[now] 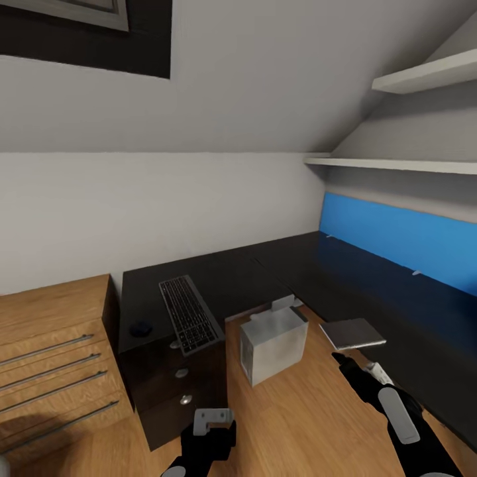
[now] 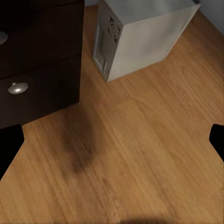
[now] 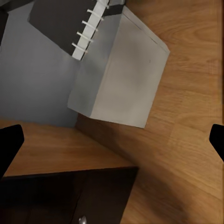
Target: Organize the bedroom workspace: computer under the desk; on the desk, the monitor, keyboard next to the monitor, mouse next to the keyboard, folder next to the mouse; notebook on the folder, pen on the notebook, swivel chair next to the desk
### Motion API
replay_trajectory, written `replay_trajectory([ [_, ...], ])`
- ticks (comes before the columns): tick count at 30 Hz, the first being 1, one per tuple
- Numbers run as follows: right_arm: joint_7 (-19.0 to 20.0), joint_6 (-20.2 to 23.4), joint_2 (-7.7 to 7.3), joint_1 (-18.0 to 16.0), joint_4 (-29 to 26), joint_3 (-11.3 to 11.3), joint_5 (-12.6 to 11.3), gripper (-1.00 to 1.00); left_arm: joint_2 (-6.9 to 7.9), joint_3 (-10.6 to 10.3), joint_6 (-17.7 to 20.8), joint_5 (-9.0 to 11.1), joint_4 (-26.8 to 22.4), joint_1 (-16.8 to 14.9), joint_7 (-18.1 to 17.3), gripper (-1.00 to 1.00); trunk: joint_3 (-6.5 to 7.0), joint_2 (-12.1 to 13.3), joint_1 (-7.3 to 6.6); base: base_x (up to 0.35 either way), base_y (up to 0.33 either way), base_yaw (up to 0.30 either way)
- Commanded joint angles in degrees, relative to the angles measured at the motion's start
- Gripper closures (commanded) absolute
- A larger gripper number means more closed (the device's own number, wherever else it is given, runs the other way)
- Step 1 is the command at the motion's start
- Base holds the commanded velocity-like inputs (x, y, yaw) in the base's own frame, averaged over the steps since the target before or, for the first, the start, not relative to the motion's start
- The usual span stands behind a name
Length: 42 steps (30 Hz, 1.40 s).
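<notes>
The computer (image 2: 140, 39) stands on the plank floor (image 2: 140, 154), rear panel facing, just beside the black drawers (image 2: 42, 60), which carry a round silver knob (image 2: 17, 87). Two dark fingertips (image 2: 9, 144) sit wide apart at opposite edges, nothing between them.

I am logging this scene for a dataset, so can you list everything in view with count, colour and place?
desk: one, black L-shaped top, along the walls.
back panel: one, bright blue, behind the desk's right wing.
keyboard: one, dark grey keys, on the desk's left wing.
mouse: one, black, on the desk beside the keyboard.
computer: one, light grey tower, on the floor in the desk's corner.
notebook: one, grey, at the right wing's front edge.
drawers: black, silver knobs, under the keyboard.
wooden cabinet: one, light wood, left of the desk.
shelves: two, white, upper right wall.
left gripper: black, low centre, over the floor.
right gripper: black, below the notebook.
</notes>
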Motion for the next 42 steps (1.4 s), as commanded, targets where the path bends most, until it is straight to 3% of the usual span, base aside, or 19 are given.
replay_trajectory([
  [1, -0.41, 0.18, 0.00, -0.04, -0.04, -0.03, -0.65, -1.00, 0.01, -0.10, 0.14, 0.49, -0.07, -0.05, 0.49, -1.00, -0.25, -0.45, 0.23, 0.000, 0.000, 0.000],
  [6, 1.88, 0.04, 0.05, -0.02, 0.33, -0.09, -0.81, -1.00, 0.01, -0.16, 0.14, 0.49, -0.07, -0.05, 0.49, -1.00, -1.15, -2.46, 1.32, 0.000, 0.000, 0.000],
  [13, 15.50, 0.06, 0.10, 0.00, 3.47, -0.29, -0.96, -1.00, 0.01, -0.20, 0.18, 0.49, -0.06, -0.05, 0.49, -1.00, -2.40, -5.27, 2.86, 0.000, 0.000, 0.000],
  [16, 23.30, 0.07, 0.11, -0.01, 5.84, -3.25, -0.97, -1.00, 0.01, -0.20, 0.18, 0.49, -0.06, -0.06, 0.49, -1.00, -2.94, -6.47, 3.52, 0.000, 0.000, 0.000],
  [18, 25.97, 0.15, 0.14, -0.02, 6.58, -5.67, -1.01, -1.00, 0.01, -0.20, 0.18, 0.49, -0.06, -0.06, 0.49, -1.00, -3.30, -7.27, 3.96, 0.000, 0.000, 0.000],
  [26, 28.52, 0.36, 0.20, -0.01, 7.53, -9.16, -1.05, -1.00, 0.01, -0.28, 0.18, 0.49, -0.06, -0.05, 0.49, -1.00, -4.74, -10.48, 5.72, 0.000, 0.000, 0.000],
  [35, 28.71, -1.29, 1.46, -0.03, 7.95, -9.42, -0.97, -1.00, 0.01, -0.29, 0.14, 0.49, -0.06, -0.05, 0.49, -1.00, -6.35, -14.09, 7.69, 0.000, 0.000, 0.000],
  [36, 28.76, -3.91, 2.58, -0.05, 7.97, -9.45, -0.97, -1.00, 0.01, -0.29, 0.17, 0.49, -0.06, -0.05, 0.43, -1.00, -6.53, -14.49, 7.91, 0.000, 0.000, 0.000],
  [42, 28.79, -7.80, 3.38, -0.01, 7.94, -9.39, -1.35, -1.00, 0.05, -0.29, 0.12, 0.47, -0.11, -0.05, 0.31, -1.00, -6.89, -15.29, 8.35, 0.000, 0.000, 0.000],
])
